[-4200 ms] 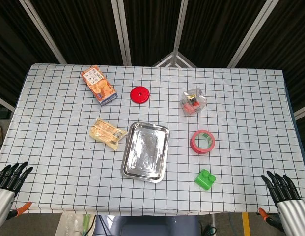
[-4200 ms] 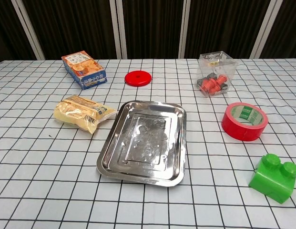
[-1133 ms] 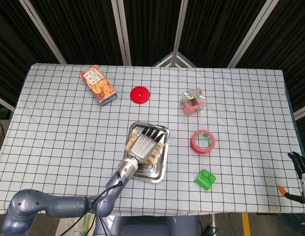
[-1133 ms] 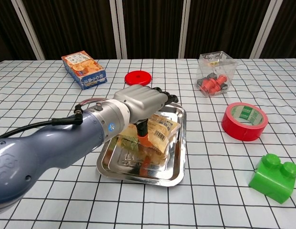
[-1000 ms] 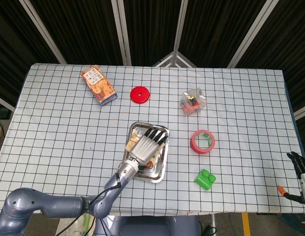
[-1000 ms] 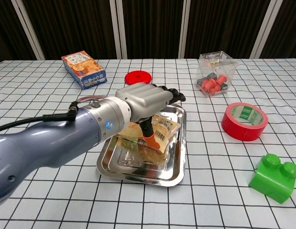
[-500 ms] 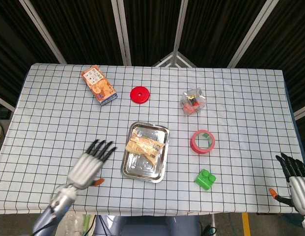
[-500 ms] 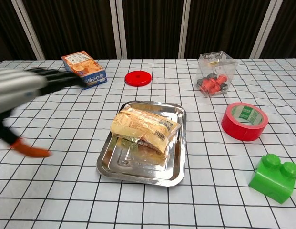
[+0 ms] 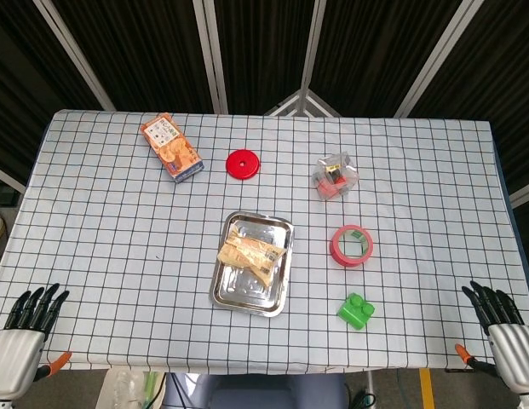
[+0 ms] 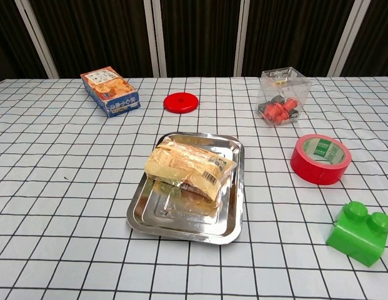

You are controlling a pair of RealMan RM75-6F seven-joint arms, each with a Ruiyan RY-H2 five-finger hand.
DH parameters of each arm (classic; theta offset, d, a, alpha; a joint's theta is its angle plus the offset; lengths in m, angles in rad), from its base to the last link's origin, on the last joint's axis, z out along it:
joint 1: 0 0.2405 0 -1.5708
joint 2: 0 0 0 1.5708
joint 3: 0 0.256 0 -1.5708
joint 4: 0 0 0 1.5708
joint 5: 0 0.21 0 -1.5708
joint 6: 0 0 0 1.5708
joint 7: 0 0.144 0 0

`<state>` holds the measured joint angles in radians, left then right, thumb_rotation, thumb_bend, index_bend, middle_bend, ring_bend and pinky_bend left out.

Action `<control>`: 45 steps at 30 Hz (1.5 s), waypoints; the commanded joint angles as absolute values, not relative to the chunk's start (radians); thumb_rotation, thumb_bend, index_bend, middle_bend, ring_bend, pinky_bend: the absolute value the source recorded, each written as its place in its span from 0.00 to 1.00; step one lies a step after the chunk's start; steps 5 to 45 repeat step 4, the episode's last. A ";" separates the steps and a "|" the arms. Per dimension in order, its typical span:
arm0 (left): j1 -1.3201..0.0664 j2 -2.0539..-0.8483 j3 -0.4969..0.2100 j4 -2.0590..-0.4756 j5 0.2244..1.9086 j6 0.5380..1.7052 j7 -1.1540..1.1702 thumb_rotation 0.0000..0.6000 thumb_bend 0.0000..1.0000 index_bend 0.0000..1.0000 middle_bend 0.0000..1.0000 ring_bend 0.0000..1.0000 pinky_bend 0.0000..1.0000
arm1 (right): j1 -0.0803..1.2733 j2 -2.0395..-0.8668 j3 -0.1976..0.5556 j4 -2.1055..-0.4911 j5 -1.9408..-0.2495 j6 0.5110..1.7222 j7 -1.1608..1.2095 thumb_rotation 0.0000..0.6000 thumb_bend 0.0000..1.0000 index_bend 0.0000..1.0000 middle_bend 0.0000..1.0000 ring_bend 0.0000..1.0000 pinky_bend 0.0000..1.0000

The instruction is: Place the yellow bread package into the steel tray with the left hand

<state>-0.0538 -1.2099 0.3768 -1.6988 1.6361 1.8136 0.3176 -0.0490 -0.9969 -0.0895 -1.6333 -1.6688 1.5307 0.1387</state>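
Note:
The yellow bread package (image 9: pixel 250 252) (image 10: pixel 187 167) lies inside the steel tray (image 9: pixel 232 290) (image 10: pixel 157 220), across its far half, with nothing touching it. My left hand (image 9: pixel 21 339) sits at the near left corner of the table, well away from the tray, fingers spread and empty. At the near right corner my right hand (image 9: pixel 501 331) is likewise spread and holds nothing. Neither hand shows in the chest view.
An orange snack box (image 9: pixel 171 147) and a red disc (image 9: pixel 244 163) lie at the back. A clear box of red parts (image 9: pixel 336 175), a red tape roll (image 9: pixel 352 245) and a green brick (image 9: pixel 355 310) stand right of the tray.
My left hand let go of the bread package in the tray and drew back to the near left table corner. The package stays in the tray. The right hand barely shifted.

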 commanded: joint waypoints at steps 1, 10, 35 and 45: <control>-0.010 -1.192 0.382 -1.655 1.706 1.835 0.256 1.00 0.02 0.00 0.00 0.00 0.03 | -0.074 -0.985 -0.099 -1.641 -1.683 1.574 0.143 1.00 0.30 0.00 0.00 0.00 0.00; 0.008 -1.187 0.367 -1.623 1.744 1.855 0.240 1.00 0.02 0.00 0.00 0.00 0.03 | -0.095 -0.988 -0.105 -1.638 -1.719 1.624 0.123 1.00 0.30 0.00 0.00 0.00 0.00; 0.008 -1.187 0.367 -1.623 1.744 1.855 0.240 1.00 0.02 0.00 0.00 0.00 0.03 | -0.095 -0.988 -0.105 -1.638 -1.719 1.624 0.123 1.00 0.30 0.00 0.00 0.00 0.00; 0.008 -1.187 0.367 -1.623 1.744 1.855 0.240 1.00 0.02 0.00 0.00 0.00 0.03 | -0.095 -0.988 -0.105 -1.638 -1.719 1.624 0.123 1.00 0.30 0.00 0.00 0.00 0.00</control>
